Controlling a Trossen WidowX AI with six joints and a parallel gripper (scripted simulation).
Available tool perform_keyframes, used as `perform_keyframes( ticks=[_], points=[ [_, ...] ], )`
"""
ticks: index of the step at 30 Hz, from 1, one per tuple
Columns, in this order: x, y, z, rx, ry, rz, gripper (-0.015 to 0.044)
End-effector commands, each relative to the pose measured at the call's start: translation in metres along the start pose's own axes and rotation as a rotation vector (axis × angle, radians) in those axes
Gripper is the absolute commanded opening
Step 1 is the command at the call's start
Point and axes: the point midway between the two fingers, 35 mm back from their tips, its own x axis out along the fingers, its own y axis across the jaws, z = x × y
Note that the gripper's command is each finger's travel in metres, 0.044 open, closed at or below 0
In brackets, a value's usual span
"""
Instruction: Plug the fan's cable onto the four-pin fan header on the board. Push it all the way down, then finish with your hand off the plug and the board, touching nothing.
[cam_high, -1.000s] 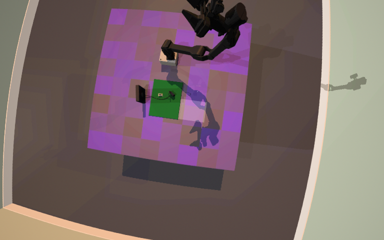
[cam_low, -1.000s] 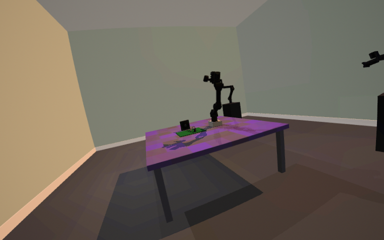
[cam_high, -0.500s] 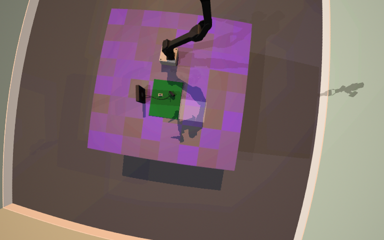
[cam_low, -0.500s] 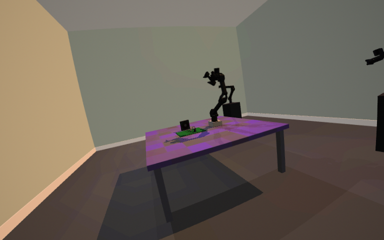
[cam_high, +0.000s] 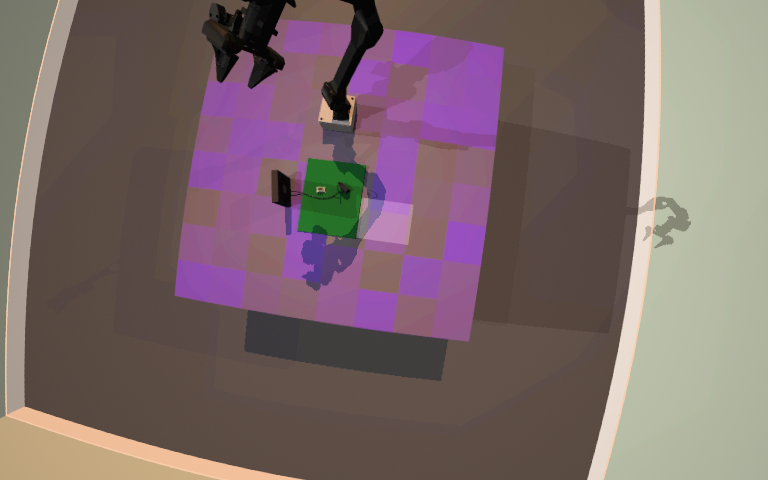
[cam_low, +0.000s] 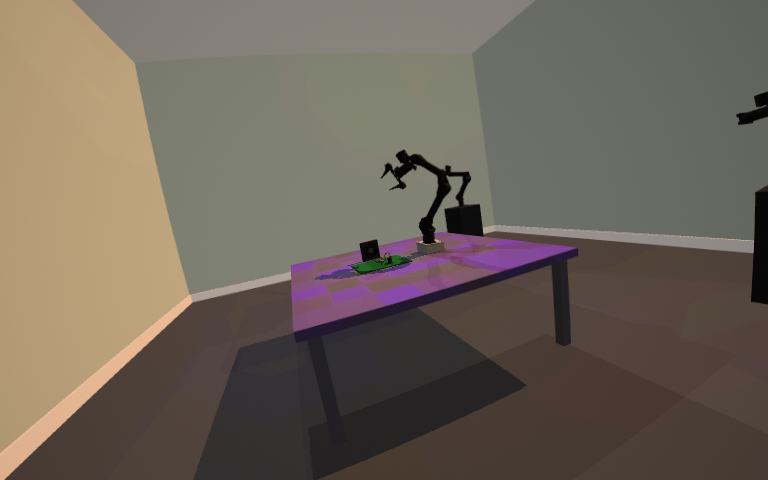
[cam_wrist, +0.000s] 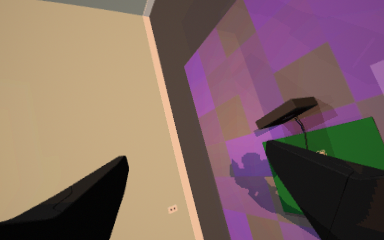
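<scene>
Worktop: purple and brown checks, centre of the top view. Black arm rises from its far side in the exterior view.

Hand: upper left of the top view, raised above the worktop. Fingers spread very wide, nothing between them, touching nothing.

Green board lies flat, mid-frame from the top. Dark fan stands upright just left of it. Thin black cable curves from fan over board to a small dark plug, right of a tiny pale block. Seating of plug: cannot tell.
</scene>
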Motion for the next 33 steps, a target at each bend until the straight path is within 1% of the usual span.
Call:
perform_keyframes(
  ticks=[1, 6, 11, 16, 21, 28, 33],
  points=[
    [0.059, -0.021, -0.032, 0.106, 0.156, -0.153, 0.0440],
    [0.114, -0.058, -0.088, 0.200, 0.295, -0.367, 0.0440],
    [0.148, -0.109, -0.149, 0.256, 0.367, -0.603, 0.0440],
    [0.161, -0.172, -0.206, 0.269, 0.372, -0.843, 0.0440],
    [0.156, -0.236, -0.247, 0.267, 0.309, -1.050, 0.0440],
    [0.156, -0.245, -0.251, 0.266, 0.296, -1.073, 0.0440],
    [0.177, -0.284, -0.257, 0.266, 0.297, -1.073, 0.0440]
  ],
)
